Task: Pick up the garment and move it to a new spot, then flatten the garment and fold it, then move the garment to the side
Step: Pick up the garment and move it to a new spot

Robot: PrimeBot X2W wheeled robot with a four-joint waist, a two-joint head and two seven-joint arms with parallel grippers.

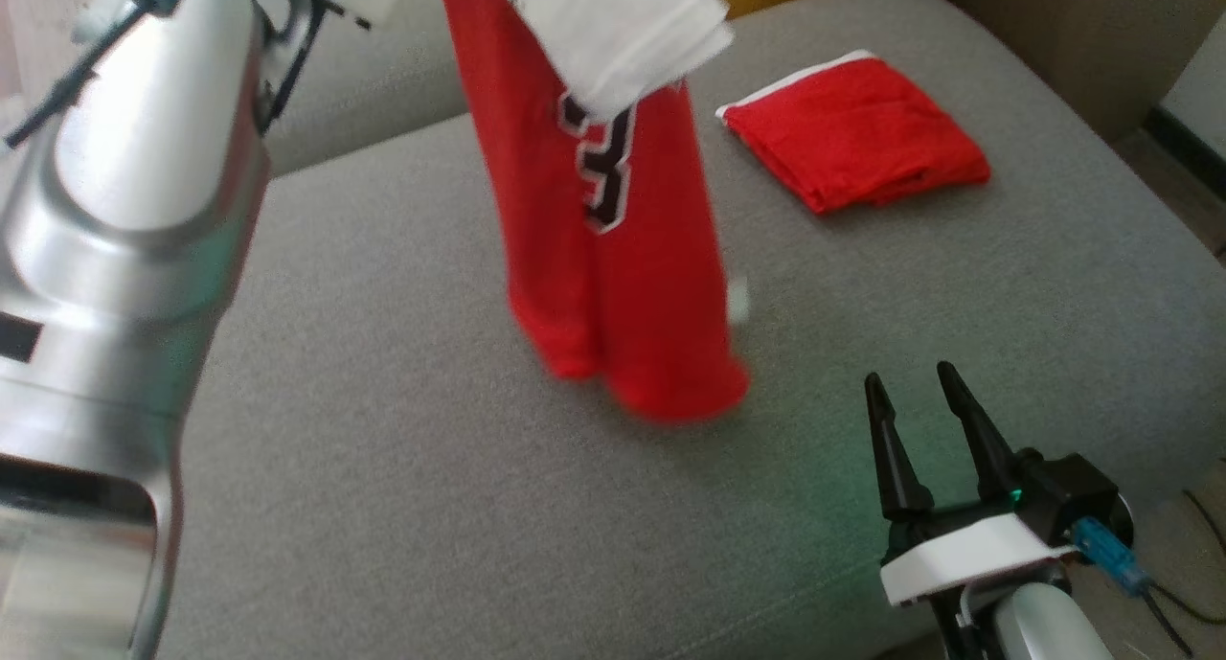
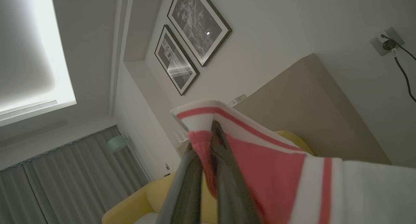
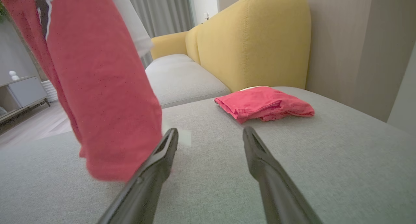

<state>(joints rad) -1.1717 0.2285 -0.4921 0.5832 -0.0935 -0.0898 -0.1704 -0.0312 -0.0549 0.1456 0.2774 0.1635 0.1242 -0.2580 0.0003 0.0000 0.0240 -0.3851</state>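
Observation:
The garment [image 1: 613,238] is a red jersey with white trim and a black number. It hangs in the air above the grey sofa seat [image 1: 402,488], its lower end just over the cushion. In the left wrist view my left gripper [image 2: 208,133] is shut on the garment's [image 2: 266,172] red and white striped edge, pointing up toward the ceiling. My right gripper [image 1: 910,377] rests low at the front right of the seat, open and holding nothing. In the right wrist view the right gripper [image 3: 209,136] has the hanging garment [image 3: 97,87] just to its left.
A folded red cloth [image 1: 852,133] lies at the back right of the seat, also seen as the folded red cloth [image 3: 263,103] ahead of my right fingers. A yellow sofa back [image 3: 256,38] rises behind it. My silver left arm [image 1: 124,258] stands tall at the left.

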